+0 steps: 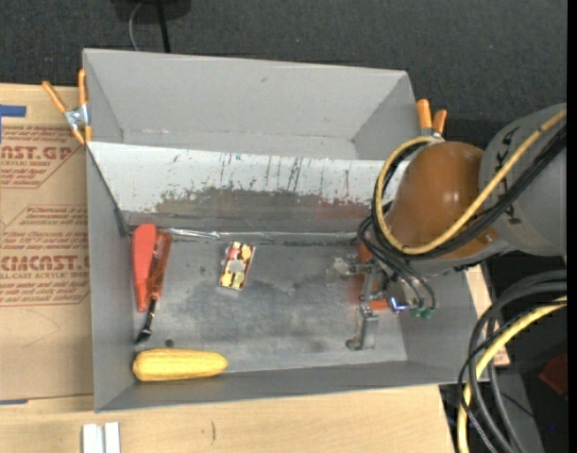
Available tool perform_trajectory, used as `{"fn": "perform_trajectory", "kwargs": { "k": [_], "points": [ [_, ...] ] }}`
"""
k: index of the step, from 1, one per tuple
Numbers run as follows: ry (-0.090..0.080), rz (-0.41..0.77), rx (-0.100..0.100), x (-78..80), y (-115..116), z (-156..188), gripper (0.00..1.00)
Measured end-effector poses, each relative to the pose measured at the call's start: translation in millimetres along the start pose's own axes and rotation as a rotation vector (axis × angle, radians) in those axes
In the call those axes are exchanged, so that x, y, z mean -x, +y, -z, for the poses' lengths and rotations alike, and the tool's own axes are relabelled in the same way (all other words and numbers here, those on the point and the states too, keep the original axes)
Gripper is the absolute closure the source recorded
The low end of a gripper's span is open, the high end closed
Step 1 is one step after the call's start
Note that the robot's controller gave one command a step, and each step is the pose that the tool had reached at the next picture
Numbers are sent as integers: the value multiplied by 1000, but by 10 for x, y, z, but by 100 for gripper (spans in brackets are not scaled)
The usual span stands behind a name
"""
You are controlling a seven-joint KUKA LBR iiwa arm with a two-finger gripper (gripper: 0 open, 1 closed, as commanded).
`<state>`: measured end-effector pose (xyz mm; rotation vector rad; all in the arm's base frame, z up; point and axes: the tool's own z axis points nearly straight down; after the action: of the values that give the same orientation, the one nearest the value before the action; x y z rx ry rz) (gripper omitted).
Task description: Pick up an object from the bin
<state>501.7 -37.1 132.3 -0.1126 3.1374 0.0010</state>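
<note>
Tool over right side of bin

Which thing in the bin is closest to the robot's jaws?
The small patterned packet in the middle of the floor. The red-handled tool and the long yellow toy both lie farther off, at the end away from the arm.
</note>
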Motion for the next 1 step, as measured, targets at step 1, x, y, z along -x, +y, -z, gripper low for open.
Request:
{"fn": "perform_trajectory", "kwargs": {
  "k": [1],
  "points": [
    [2,121,0,-212,-463,-414,0]
  ]
}}
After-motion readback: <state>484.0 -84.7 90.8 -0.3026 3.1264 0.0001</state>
